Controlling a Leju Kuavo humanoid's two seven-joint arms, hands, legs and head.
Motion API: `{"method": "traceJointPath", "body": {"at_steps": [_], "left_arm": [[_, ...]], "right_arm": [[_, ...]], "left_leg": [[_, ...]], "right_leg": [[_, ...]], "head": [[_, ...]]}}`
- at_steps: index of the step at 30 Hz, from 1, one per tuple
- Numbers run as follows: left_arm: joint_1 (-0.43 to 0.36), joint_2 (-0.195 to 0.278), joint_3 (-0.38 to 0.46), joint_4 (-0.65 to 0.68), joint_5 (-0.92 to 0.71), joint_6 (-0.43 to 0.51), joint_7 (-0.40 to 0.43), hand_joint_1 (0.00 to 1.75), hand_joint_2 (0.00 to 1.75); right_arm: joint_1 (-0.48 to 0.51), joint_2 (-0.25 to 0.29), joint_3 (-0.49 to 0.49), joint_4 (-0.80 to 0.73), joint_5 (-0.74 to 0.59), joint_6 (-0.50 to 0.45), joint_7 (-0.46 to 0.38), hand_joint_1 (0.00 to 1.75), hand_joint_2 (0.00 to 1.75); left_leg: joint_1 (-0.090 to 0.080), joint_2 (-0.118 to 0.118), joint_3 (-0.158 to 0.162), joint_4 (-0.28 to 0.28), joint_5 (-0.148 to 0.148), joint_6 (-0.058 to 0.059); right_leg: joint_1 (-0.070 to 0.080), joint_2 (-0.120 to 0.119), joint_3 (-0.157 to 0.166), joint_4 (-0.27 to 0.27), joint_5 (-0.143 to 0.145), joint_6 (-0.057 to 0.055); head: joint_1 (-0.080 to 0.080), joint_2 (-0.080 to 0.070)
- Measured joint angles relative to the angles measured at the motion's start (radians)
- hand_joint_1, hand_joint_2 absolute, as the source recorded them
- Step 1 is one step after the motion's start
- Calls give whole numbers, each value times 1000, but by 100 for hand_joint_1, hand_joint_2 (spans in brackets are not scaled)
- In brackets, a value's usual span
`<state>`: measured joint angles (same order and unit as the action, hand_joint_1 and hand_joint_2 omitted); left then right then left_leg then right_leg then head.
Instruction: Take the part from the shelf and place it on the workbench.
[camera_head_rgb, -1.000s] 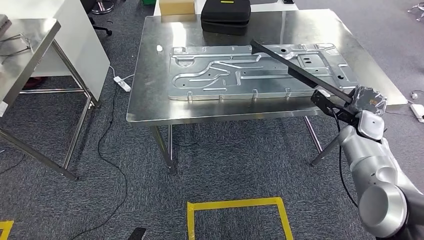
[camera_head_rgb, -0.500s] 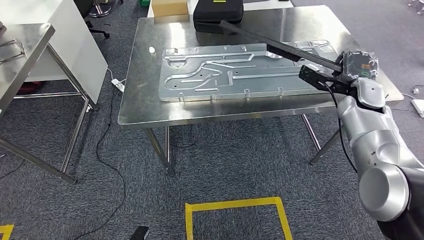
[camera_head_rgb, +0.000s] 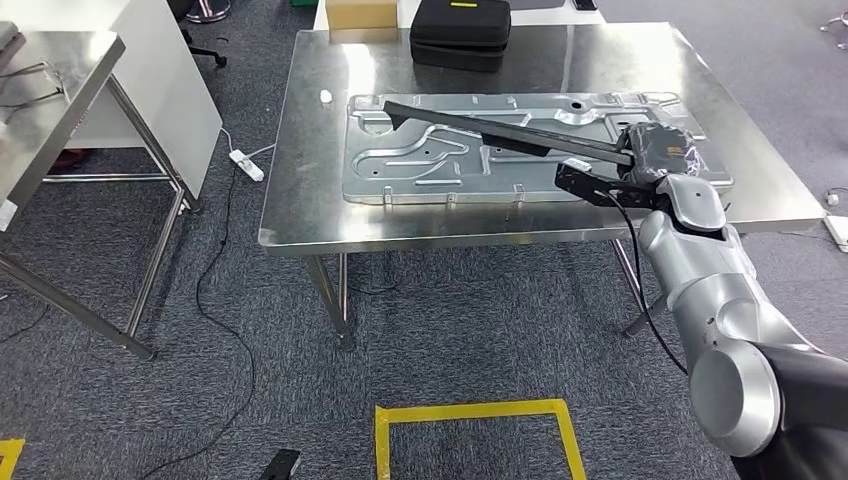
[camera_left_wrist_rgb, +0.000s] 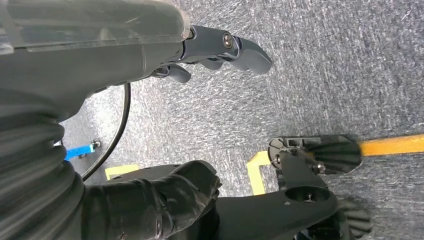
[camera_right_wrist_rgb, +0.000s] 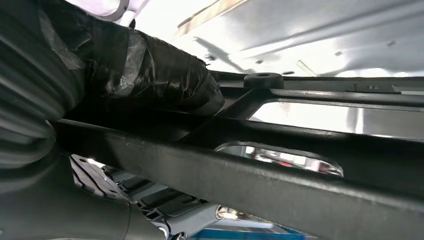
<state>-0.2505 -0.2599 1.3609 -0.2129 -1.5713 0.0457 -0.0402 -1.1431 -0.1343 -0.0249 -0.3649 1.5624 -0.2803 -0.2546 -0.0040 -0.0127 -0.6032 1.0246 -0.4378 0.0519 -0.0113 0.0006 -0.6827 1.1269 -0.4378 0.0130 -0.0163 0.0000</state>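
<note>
One hand is doing the work: the right hand (camera_head_rgb: 660, 150) is clamped tight on the near end of a long black part (camera_head_rgb: 490, 127). From that hand the part reaches out across the counter (camera_head_rgb: 300, 200), over a big silver plate (camera_head_rgb: 400, 165) that lies flat on it. The part's far end is close to the plate, but I cannot tell if it is touching yet. The left hand (camera_left_wrist_rgb: 220, 47) hangs down over the grey floor (camera_left_wrist_rgb: 325, 75) with its fingers apart and nothing in them. It looks like most of the job is done, because the part is off the shelf and already above the counter. What is left is to lower it all the way and let go. The silver plate takes up much of the middle, so the part will likely rest on top of it. A black case (camera_head_rgb: 460, 32) and a brown box (camera_head_rgb: 357, 13) sit at the far edge, well apart from the part. The near edge is right by the hand, so the part should not be set too close to it or it could slip off.
</note>
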Motion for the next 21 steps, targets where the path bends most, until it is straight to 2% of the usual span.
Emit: {"method": "traceJointPath", "body": {"at_steps": [1, 2, 4, 6, 8, 10, 11, 12, 13, 15, 16, 17, 18, 21], "left_arm": [[-1, -1, 0, 0, 0, 0, -1, 0, 175], [-1, -2, 0, 0, 0, 0, -1, 0, 175], [-1, -4, -1, 0, 0, 0, -1, 0, 175], [0, -4, -1, 0, 0, 0, 0, 0, 175], [0, -3, -1, 0, 0, 0, 0, 0, 175], [1, -3, -1, 0, 1, 0, 0, 0, 175], [2, -3, -1, 0, 1, 0, 0, 0, 175], [3, -3, -1, 0, 1, 0, -1, 0, 175], [3, -3, -1, 0, 1, 0, -1, 0, 175], [1, -3, -1, 0, 0, -2, -3, 0, 175], [1, -3, -1, 0, 0, -3, -3, 0, 175], [0, -3, -2, 0, 0, -3, -4, 0, 175], [0, -3, -2, 0, 0, -4, -4, 0, 175], [1, -3, -2, 0, 0, -4, -3, 0, 175]], "right_arm": [[5, 4, 3, 0, 0, -4, 4, 175, 175], [9, 7, 6, 1, -1, -9, 10, 175, 175], [17, 12, 8, 2, -2, -17, 28, 175, 175], [21, 14, 8, 3, -5, -19, 40, 175, 175], [22, 14, 8, 3, -8, -19, 46, 175, 175], [23, 15, 8, 4, -10, -19, 49, 175, 175], [25, 15, 8, 5, -10, -19, 51, 175, 175], [28, 16, 8, 6, -11, -19, 51, 175, 175], [30, 16, 8, 6, -11, -20, 51, 175, 175], [32, 16, 8, 7, -11, -22, 50, 175, 175], [33, 16, 8, 7, -12, -24, 49, 175, 175], [33, 16, 8, 7, -12, -28, 50, 175, 175], [33, 16, 8, 7, -14, -33, 51, 175, 175], [35, 17, 8, 7, -20, -41, 54, 175, 175]], "left_leg": [[-2, -1, -3, 4, -3, -3], [-3, -1, -5, 7, -5, -7], [-4, -1, -7, 6, -5, -15], [-5, 0, -11, 17, -19, -25], [-1, 3, -47, 97, -67, -37], [7, 5, -112, 229, -121, -49], [11, 6, -136, 273, -130, -54], [15, 6, -143, 280, -118, -57], [18, 7, -130, 246, -87, -61], [23, 7, -69, 112, -15, -67], [23, 6, -43, 56, 5, -66], [22, 5, -29, 25, 10, -63], [19, 4, -26, 17, 5, -58], [19, 5, -25, 9, 9, -33]], "right_leg": [[3, 0, 23, -49, 14, -4], [6, 0, 35, -74, 16, -8], [7, 0, 39, -83, 12, -13], [-2, -2, 46, -94, 15, -20], [-9, -4, 53, -103, 17, -26], [-10, -5, 55, -103, 15, -28], [-11, -4, 55, -103, 14, -28], [-13, -3, 56, -101, 13, -26], [-16, -2, 58, -100, 10, -23], [-21, 0, 62, -94, 3, -11], [-21, 1, 62, -90, 0, -4], [-20, 1, 60, -88, -1, 2], [-18, 1, 58, -88, 0, 8], [-22, 1, 54, -83, -7, 23]], "head": [[0, 0], [0, 0], [0, 0], [-1, 0], [-1, 0], [-1, 0], [-1, 0], [-1, 0], [-1, 0], [-1, 0], [-1, 0], [-1, 0], [-1, 0], [0, 0]]}}
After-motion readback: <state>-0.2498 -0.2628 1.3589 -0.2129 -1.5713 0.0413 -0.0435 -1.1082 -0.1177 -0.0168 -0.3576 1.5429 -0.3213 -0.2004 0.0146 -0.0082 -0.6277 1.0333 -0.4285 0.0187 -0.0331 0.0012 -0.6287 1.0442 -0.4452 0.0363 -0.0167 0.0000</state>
